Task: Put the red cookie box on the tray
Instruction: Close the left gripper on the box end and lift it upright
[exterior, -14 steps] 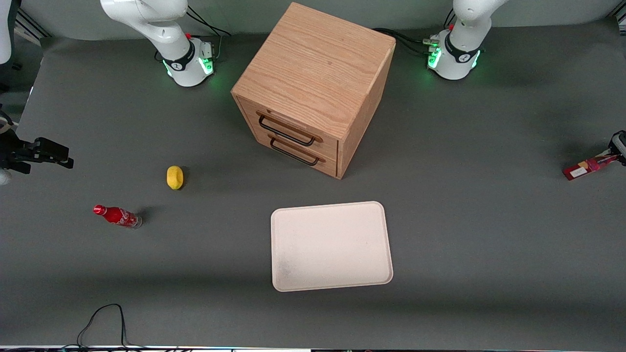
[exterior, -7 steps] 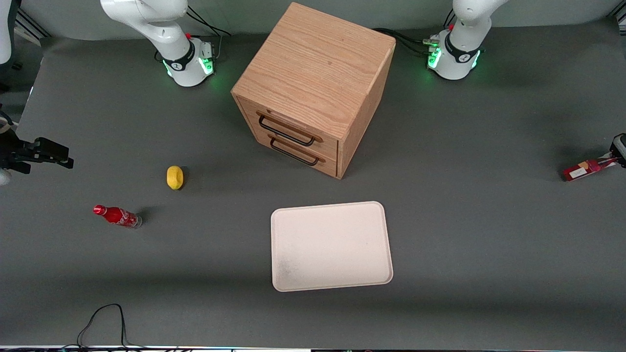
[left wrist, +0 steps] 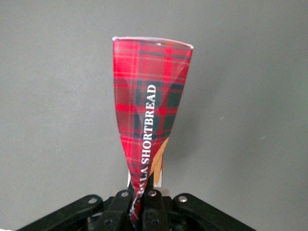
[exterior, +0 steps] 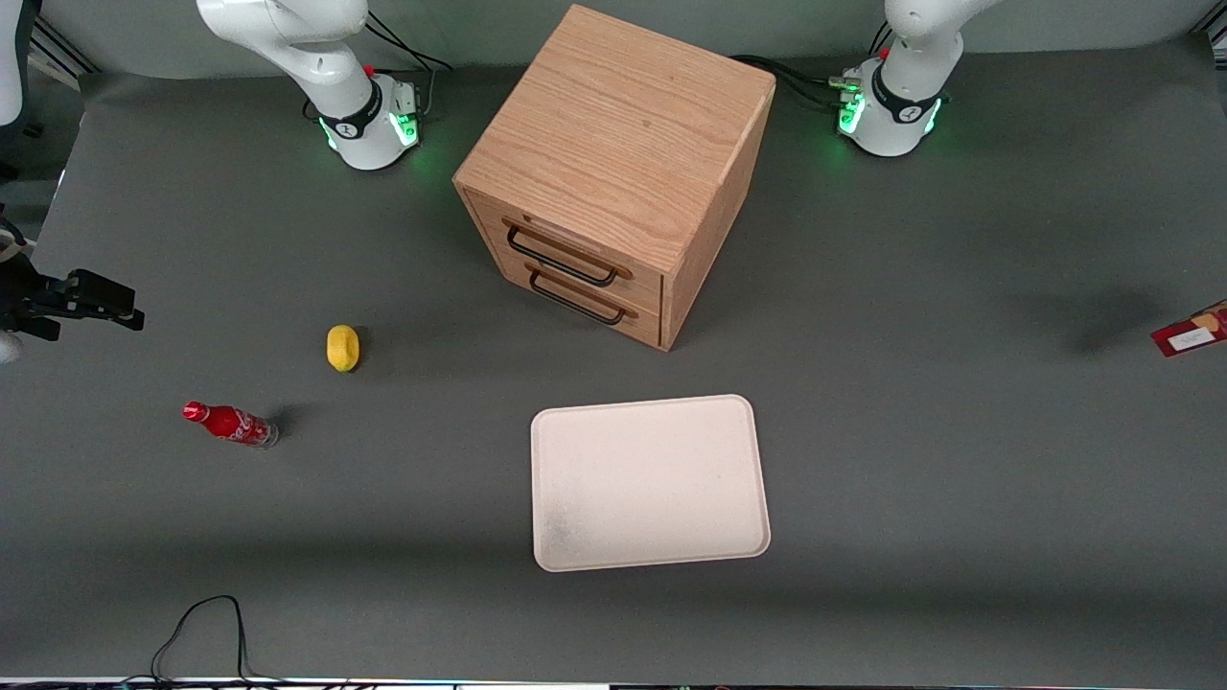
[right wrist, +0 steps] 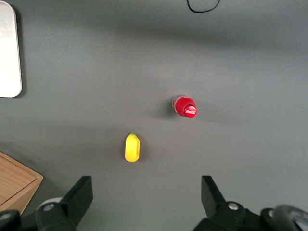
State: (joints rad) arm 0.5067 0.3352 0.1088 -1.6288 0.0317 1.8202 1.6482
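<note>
The red cookie box (left wrist: 150, 110), tartan-patterned with white lettering, hangs in my left gripper (left wrist: 140, 196), which is shut on its end. Grey table shows beneath it, apart from it. In the front view only the box's white-labelled end (exterior: 1192, 335) shows, at the working arm's end of the table, with its shadow (exterior: 1093, 321) lying apart from it on the mat. The gripper itself is outside the front view. The cream-white tray (exterior: 650, 482) lies flat nearer the front camera than the cabinet, with nothing on it, and is far from the box.
A wooden two-drawer cabinet (exterior: 613, 172) stands mid-table, farther from the front camera than the tray. A yellow lemon-shaped object (exterior: 342, 347) and a small red cola bottle (exterior: 230, 424) lie toward the parked arm's end. A black cable (exterior: 201, 628) loops at the front edge.
The box, held in the gripper, has slid outward toward the working arm's edge of the front view. The gripper has left that view, and the box's shadow now lies apart from it.
</note>
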